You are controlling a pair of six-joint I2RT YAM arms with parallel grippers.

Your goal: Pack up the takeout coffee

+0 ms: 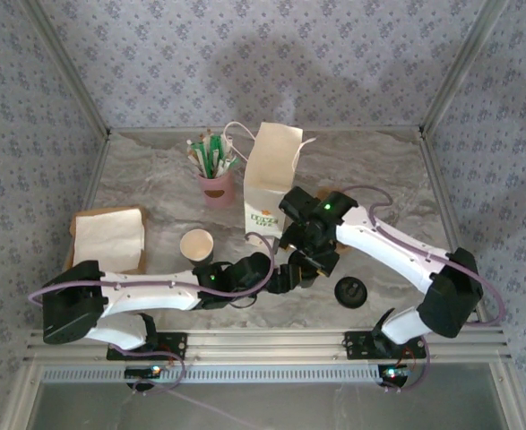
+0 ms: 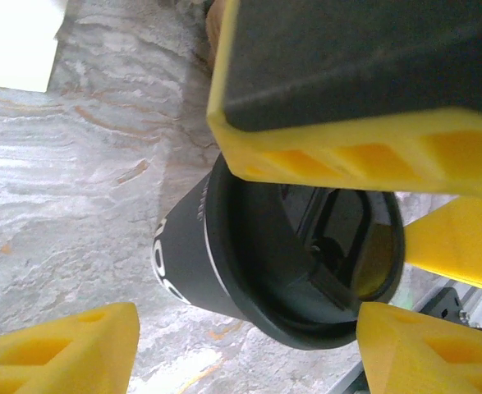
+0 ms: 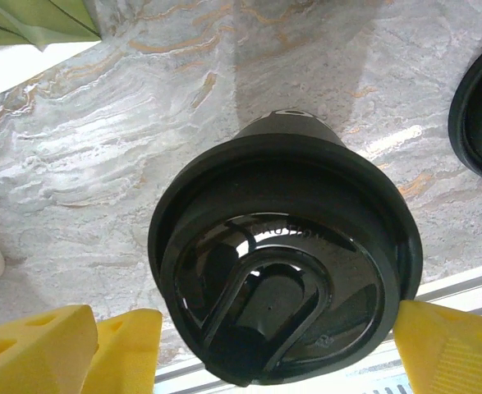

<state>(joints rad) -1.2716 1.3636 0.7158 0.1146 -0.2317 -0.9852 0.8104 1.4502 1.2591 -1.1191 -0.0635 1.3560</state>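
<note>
1. In the middle of the table [image 1: 155,170], toward the front edge, the takeout coffee [image 3: 283,156] stands with its lid [image 3: 273,279] on.
2. The coffee is near the white bag [image 1: 270,175], just in front of it. It is outside the bag.
3. The right tool [image 3: 273,341] hangs over the lid. Its yellow fingers [image 3: 454,349] are spread wide, one on each side of the lid, right by the rim. I cannot tell if they squeeze the lid or only stand beside it.
4. The left tool [image 1: 289,274] is at the dark side of the cup. The bottom finger sits by the lid's rim. By the top finger a bit of table shows. I cannot tell if this tool has a grip on the cup.
5. A loose lid [image 1: 351,292] lies flat on the table, near the coffee on the right.
6. An open cup [image 1: 197,244] with no lid stands to the left. It is cream inside.
7. A pink cup [image 1: 216,188] full of packets stands beside the bag at the back.
8. A brown tray [image 1: 137,264] with a white napkin [image 1: 106,237] is far to the left.
</note>
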